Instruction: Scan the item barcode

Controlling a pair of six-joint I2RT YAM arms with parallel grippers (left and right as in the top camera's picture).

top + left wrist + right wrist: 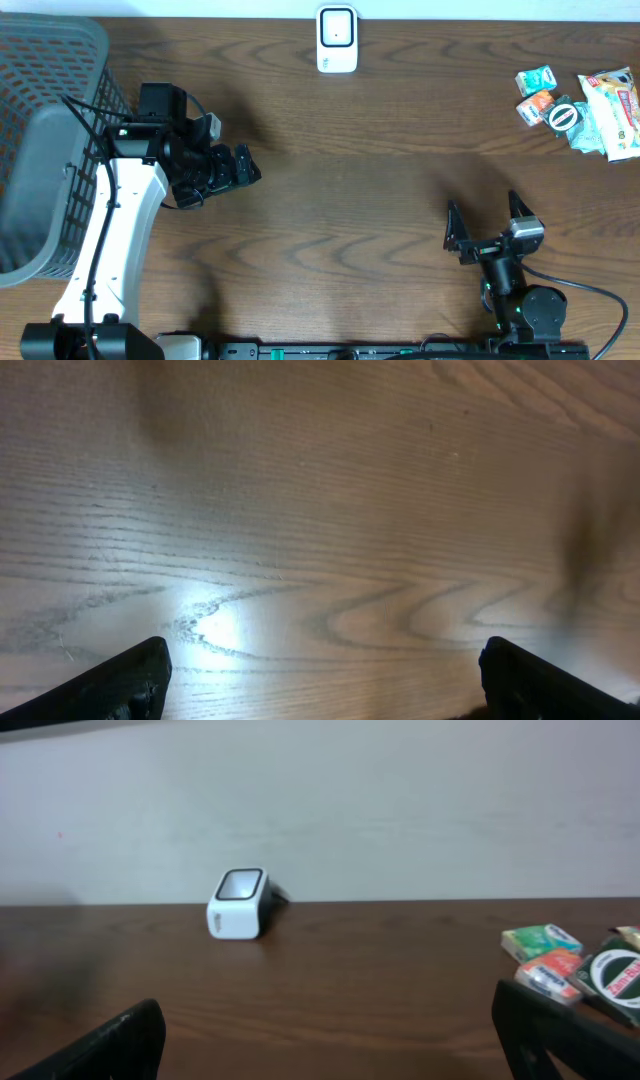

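Edges first. Counter (pixel 380 200) far edge runs along the top of the overhead view, with the wall (pixel 400 810) right behind it. Scanner (pixel 337 40) sits at that far edge, about centre, white w/ a dark-framed window. In the R wrist view it's left of centre, wall behind.

Basket (pixel 45 120), grey mesh, fills the left end and is cut by the frame at left. L arm (pixel 115 215) stands along the basket's right rim; can't tell if they touch. R arm (pixel 515 290) is by the near edge, right of centre.

Room: bare wood runs from the L jaws across to the R jaws, and from the R jaws up to the scanner. Your tight spots are the basket side on the left and the far-right corner.

Task things: packs are bunched in the far-right corner, near the far edge, well apart from both arms and the scanner.
- Green pack (pixel 535 78) is on top.
- Orange pack (pixel 535 105) is just below it.
- Disc (pixel 563 117) is beside the orange one.
- Bag (pixel 615 100) is at the right frame edge.

Jaws:
- L jaws are spread wide w/ nothing between, pointing mostly down. The L wrist cam looks down on wood w/ a glare patch (pixel 215 625).
- R jaws are also spread wide, holding nothing, aimed at the far edge.

Writing: the bag has red + blue print and the disc has red letters. The packs have print too. All too small or blurred to read.
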